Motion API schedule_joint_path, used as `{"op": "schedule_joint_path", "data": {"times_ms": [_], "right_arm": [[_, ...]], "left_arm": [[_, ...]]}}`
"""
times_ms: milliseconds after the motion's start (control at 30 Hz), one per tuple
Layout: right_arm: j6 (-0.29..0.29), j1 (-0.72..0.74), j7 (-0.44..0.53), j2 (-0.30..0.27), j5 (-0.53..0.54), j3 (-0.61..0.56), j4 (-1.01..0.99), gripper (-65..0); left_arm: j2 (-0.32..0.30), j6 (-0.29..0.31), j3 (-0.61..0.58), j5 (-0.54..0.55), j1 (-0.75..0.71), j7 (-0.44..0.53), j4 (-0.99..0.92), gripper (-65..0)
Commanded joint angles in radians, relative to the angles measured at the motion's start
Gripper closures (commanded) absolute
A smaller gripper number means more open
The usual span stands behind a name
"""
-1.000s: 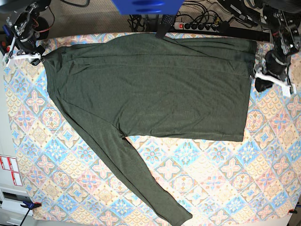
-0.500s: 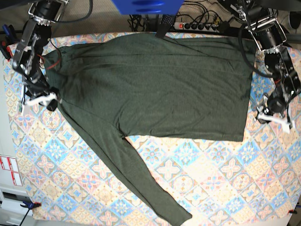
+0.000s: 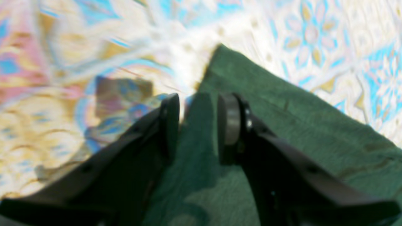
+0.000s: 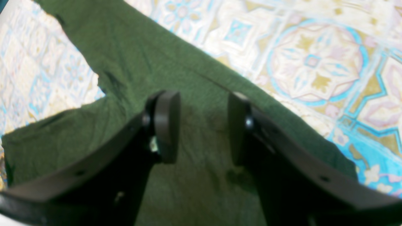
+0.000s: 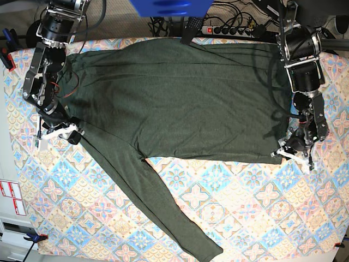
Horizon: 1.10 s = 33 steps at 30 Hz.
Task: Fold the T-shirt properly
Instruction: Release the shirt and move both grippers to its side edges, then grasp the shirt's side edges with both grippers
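- The tablecloth (image 5: pixel 229 207) lies under everything, a patchwork of blue, pink and cream tile flowers, and it fills most of the base view.
- The T-shirt (image 5: pixel 180 98) is spread flat on the far half of that cloth. Its long axis runs across the table from side to side: the hem edge lies at the base view's right, under my left arm, and the shoulder end lies at the view's left, under my right arm.
- The shirt is a dark heathered olive green, plain, thin and soft, with a few shallow creases along its far edge.
- One long sleeve (image 5: pixel 163 207) leaves the body near the view's left and runs diagonally toward the near edge of the table, its cuff ending close to that edge.
- My right gripper (image 4: pixel 202 125) hangs over the shirt where the sleeve meets the body. Its two pads stand wide apart with green fabric showing between them, and I grip nothing that I can see.
- My left gripper (image 3: pixel 196 125) sits at the near hem corner (image 3: pixel 220 51) of the shirt. Its fingers are partly parted, one over the patterned cloth and one over the fabric. The view is blurred, but the shirt's edge is not pinched between them.
- A small white and red thing lies at the left edge of the base view.
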<state>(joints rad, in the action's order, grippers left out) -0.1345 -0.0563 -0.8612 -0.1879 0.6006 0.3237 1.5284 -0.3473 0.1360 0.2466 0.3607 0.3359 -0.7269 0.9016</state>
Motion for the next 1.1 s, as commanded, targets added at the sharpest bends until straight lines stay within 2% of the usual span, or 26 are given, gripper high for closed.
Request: {"op": "schedule_joint_path", "data": {"times_ms": [0,233,433,633,700,867,1000,1067], "right_arm": [[-0.006,0.011,0.018,-0.018,0.002,0.007,0.013,-24.7],[-0.006,0.011,0.018,-0.015,0.002,0.007,0.013,-24.7],[-0.006,0.011,0.018,-0.015,0.002,0.001,0.013,-24.7],[-0.006,0.011,0.018,-0.014,0.002,0.001,0.016,-24.7],[-0.006,0.011,0.018,-0.014,0.002,-0.001,0.016,-24.7],[-0.006,0.008,0.018,-0.012,0.002,-0.001,0.022,-24.7],[-0.006,0.003,0.018,-0.012,0.002,-0.001,0.024,-24.7],[-0.006,0.003,0.018,-0.012,0.002,-0.001,0.024,-24.7]], "left_arm": [[-0.023,0.003,-0.013,-0.002,0.038,0.026,0.001,-21.3],[-0.019,0.003,-0.06,0.002,0.102,0.1,-0.158,-21.3],[-0.019,0.001,-0.06,0.001,0.105,0.108,-0.167,-22.4],[-0.016,0.001,-0.065,-0.001,0.099,0.108,-0.169,-40.9],[-0.002,0.001,-0.097,-0.001,0.099,0.108,-0.169,-44.1],[0.006,0.001,-0.146,0.005,0.078,0.109,-0.169,-44.2],[0.04,0.004,-0.152,0.002,0.07,0.108,-0.169,-43.8],[0.055,0.006,-0.152,0.004,0.056,0.102,-0.164,-40.1]]}}
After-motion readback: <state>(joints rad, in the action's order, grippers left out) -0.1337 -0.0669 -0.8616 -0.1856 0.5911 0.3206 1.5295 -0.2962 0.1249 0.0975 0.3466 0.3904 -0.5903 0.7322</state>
